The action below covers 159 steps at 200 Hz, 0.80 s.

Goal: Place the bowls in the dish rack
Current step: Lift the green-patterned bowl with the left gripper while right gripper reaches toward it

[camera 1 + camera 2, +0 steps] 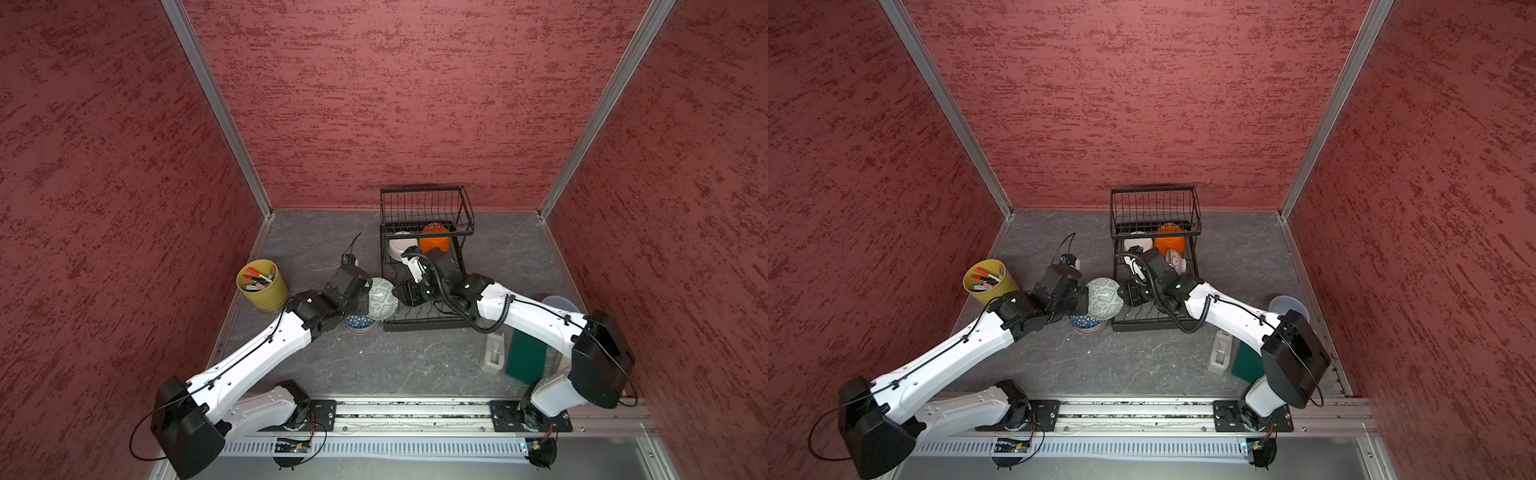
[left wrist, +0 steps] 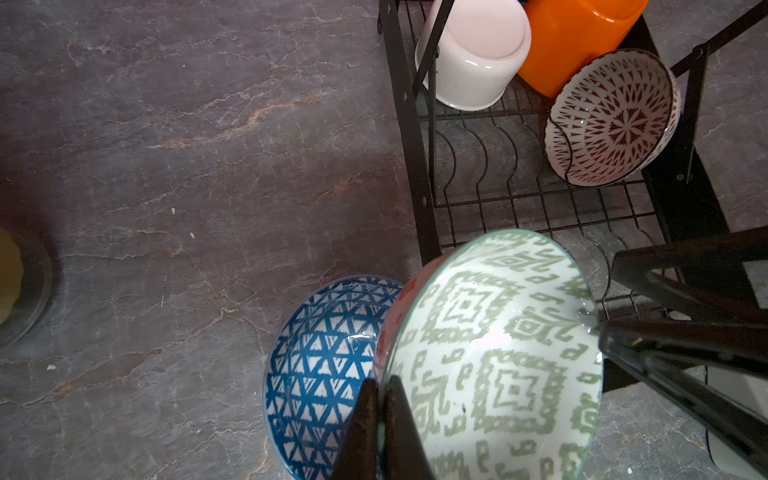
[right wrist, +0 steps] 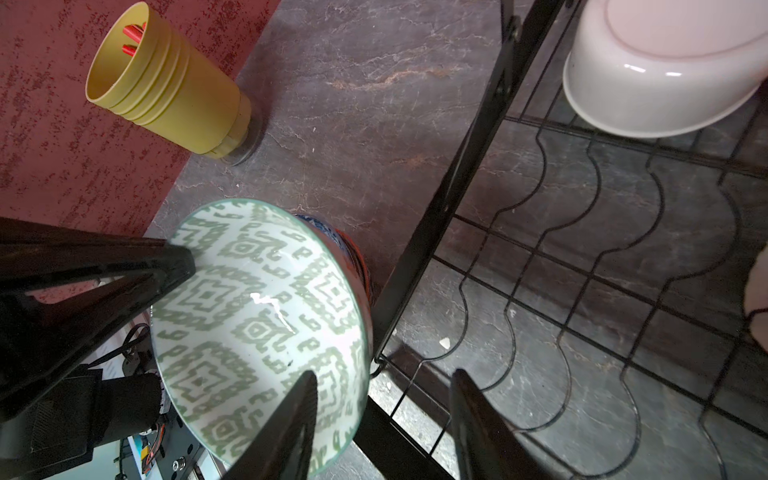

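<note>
- Left wrist view: left gripper [image 2: 380, 388] clamped on the rim of the tilted green-patterned bowl [image 2: 498, 353], held just outside a corner of the dish rack [image 2: 409, 137].
- Right gripper [image 3: 384, 378]: jaws apart, astride that bowl's opposite rim.
- Rack base: three bowls, namely white bowl [image 2: 473, 54], orange bowl [image 2: 573, 37], red-patterned bowl [image 2: 615, 116].
- Blue-patterned bowl [image 2: 324, 365]: on the table beside the rack, below the held bowl.
- Away from the rack: one marker cup [image 1: 262, 286], one green mat [image 1: 525, 357].
</note>
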Tool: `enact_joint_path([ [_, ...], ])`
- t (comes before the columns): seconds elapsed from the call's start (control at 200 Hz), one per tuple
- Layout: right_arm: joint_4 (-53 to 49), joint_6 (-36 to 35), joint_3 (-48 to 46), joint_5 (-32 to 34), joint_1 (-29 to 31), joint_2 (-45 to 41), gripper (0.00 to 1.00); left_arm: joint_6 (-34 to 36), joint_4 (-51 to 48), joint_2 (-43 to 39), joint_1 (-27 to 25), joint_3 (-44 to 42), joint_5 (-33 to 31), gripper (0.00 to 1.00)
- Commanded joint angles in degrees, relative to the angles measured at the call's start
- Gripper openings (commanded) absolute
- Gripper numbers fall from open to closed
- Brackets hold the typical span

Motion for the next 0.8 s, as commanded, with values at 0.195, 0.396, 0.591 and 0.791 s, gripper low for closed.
enact_joint_path([
  [0.195,-0.2,1.2,1.9,0.5,0.4,1.9,0.43,-0.3,3.7,0.9,-0.9,3.4,-1.0,0.0],
  [0.396,0.2,1.8,2.0,1.5,0.3,1.9,0.35,-0.9,4.4,0.9,-1.7,3.1,-1.2,0.0],
  [0.591,-0.1,2.1,2.2,2.9,0.4,2.2,0.26,-1.8,5.8,1.7,-2.6,2.7,-1.3,0.0],
  [0.791,-1.1,2.2,2.4,5.1,0.4,2.3,0.21,-1.9,6.0,4.1,-3.6,3.4,-1.5,0.0],
])
